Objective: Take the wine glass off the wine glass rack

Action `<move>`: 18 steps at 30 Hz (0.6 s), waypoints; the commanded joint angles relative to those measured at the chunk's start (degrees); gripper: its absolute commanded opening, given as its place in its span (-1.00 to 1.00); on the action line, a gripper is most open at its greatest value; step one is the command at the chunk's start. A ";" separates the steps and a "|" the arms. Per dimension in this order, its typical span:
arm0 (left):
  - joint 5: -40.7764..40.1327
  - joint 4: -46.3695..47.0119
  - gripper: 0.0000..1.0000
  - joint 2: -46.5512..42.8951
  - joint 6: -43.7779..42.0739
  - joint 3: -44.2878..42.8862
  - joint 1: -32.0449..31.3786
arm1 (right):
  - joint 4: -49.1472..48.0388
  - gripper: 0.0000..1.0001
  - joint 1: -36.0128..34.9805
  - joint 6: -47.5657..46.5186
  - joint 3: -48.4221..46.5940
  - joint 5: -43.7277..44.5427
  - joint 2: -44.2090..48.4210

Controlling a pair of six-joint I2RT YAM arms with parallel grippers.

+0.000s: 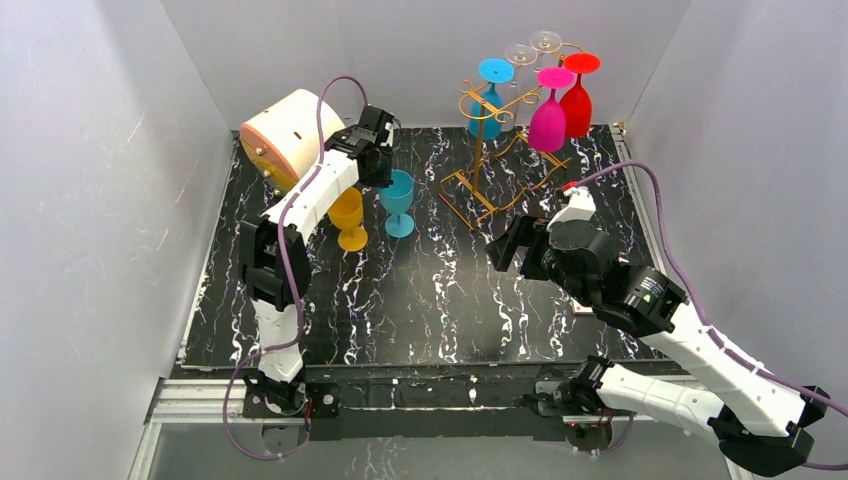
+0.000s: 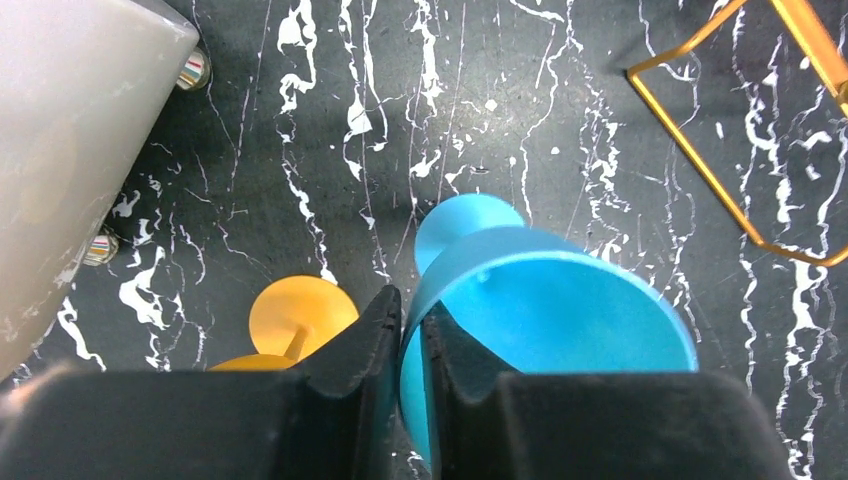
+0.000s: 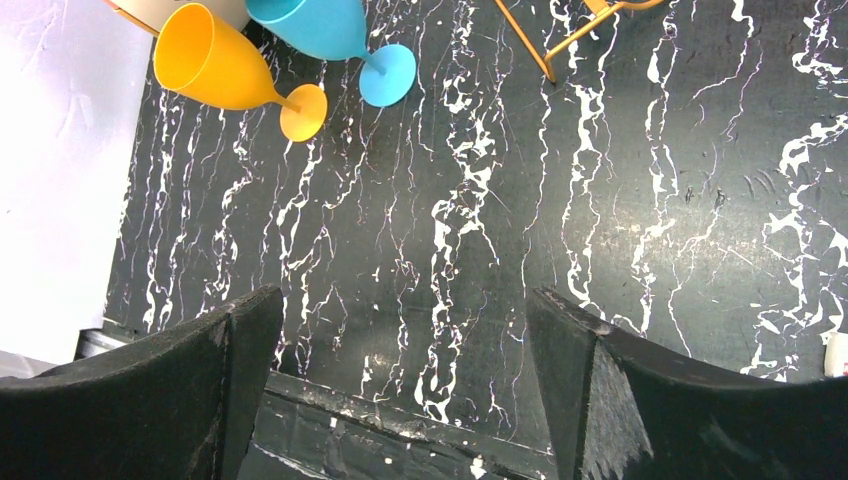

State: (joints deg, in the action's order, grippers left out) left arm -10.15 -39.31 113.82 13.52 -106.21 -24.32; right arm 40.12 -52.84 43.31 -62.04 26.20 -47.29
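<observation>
Left claw [image 2: 412, 318]: pinched shut on the rim of the light blue plastic wine glass [image 2: 560, 300], one finger inside the cup and one outside.
Left arm [image 1: 320, 190]: stretched far up the table, bent at the elbow, wrist tipped down over the glass.
Blue glass spot: it stands upright on the black table with white streaks [image 1: 420, 300], just left of the foot of the gold wire wine glass rack [image 2: 812, 36], not touching it.
Yellow plastic wine glass [image 1: 348, 215]: upright, farther left of the rack, just beside the blue one.
Rack top: a blue [image 1: 487, 110], a pink [image 1: 548, 120], a red [image 1: 576, 105] and two clear glasses [image 1: 520, 52] hang upside down.
Right claw [image 3: 400, 310]: wide open, holding nothing, high over the table in front of the rack.
Right arm [image 1: 700, 340]: comes in from the right, bent, wrist pointing left.
</observation>
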 commanded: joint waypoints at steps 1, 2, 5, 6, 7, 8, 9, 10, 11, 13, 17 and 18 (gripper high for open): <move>-0.42 -1.54 -0.86 -0.68 -1.06 -0.04 0.15 | -2.06 0.97 0.22 -0.51 -0.30 0.68 0.35; -1.28 -1.56 -0.91 -1.05 -1.27 0.08 0.15 | -2.06 0.97 0.20 -0.58 -0.33 0.66 0.29; -4.05 -1.60 -0.99 -2.16 -2.01 0.36 0.15 | -2.06 0.97 0.22 -0.52 -0.36 0.65 0.26; -5.09 -1.61 -1.00 -2.40 -2.22 0.38 0.15 | -2.06 0.97 0.25 -0.51 -0.37 0.64 0.27; -5.77 -1.64 -1.00 -2.77 -2.30 0.45 0.13 | -2.13 0.97 0.22 -0.51 -0.36 0.57 0.27; -6.14 -1.64 -1.00 -2.96 -2.56 0.48 0.14 | -2.15 0.97 0.22 -0.51 -0.36 0.62 0.22; -6.45 -1.67 -1.00 -3.17 -2.69 0.54 0.15 | -2.15 0.97 0.21 -0.51 -0.36 0.61 0.18; -6.88 -1.72 -1.00 -3.31 -2.71 0.52 0.15 | -2.23 0.97 0.27 -0.51 -0.41 0.61 0.11; -7.44 -1.80 -1.00 -3.40 -2.59 0.64 0.15 | -2.25 0.97 0.28 -0.51 -0.37 0.59 0.12; -8.61 -1.84 -1.00 -3.65 -2.02 1.03 0.15 | -2.17 0.97 0.24 -0.53 -0.52 0.46 0.09; -10.91 -1.65 -0.99 -3.96 -0.64 2.00 0.15 | -2.02 0.97 0.20 -0.33 -0.56 0.35 0.09; -11.10 -1.42 -0.92 -4.21 -0.45 2.40 0.15 | -1.92 0.97 0.27 -0.25 -0.54 0.29 0.23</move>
State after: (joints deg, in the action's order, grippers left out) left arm -16.80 -39.51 113.36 12.49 -105.34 -24.32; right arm 40.12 -52.84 43.29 -62.04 26.20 -47.31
